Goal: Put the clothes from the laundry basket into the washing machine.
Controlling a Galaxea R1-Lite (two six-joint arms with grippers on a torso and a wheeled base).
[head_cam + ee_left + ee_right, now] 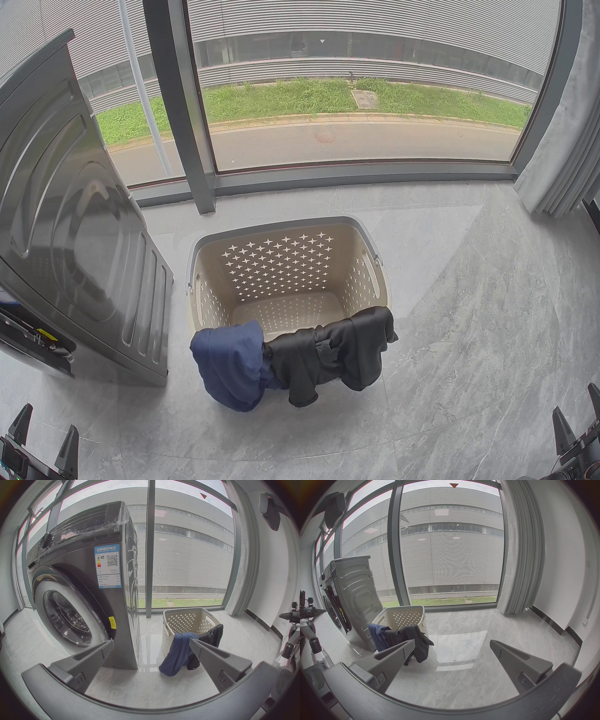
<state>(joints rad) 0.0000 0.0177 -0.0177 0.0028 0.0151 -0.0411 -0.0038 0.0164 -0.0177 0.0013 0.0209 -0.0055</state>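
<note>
A beige laundry basket (284,265) stands on the floor ahead of me, also visible as the basket (187,620) and the basket (401,617). Over its near rim hang a blue garment (231,362) and a black garment (334,353); the blue garment (178,653) and black garment (417,639) show from the wrists too. The grey washing machine (69,231) stands to the left, its round door (67,617) closed. My left gripper (150,645) is open and empty, low at the left. My right gripper (451,645) is open and empty, low at the right.
A tall window with a dark frame post (181,106) runs behind the basket. A grey curtain (562,156) hangs at the right. Bare marble floor (487,312) spreads right of the basket and in front of it.
</note>
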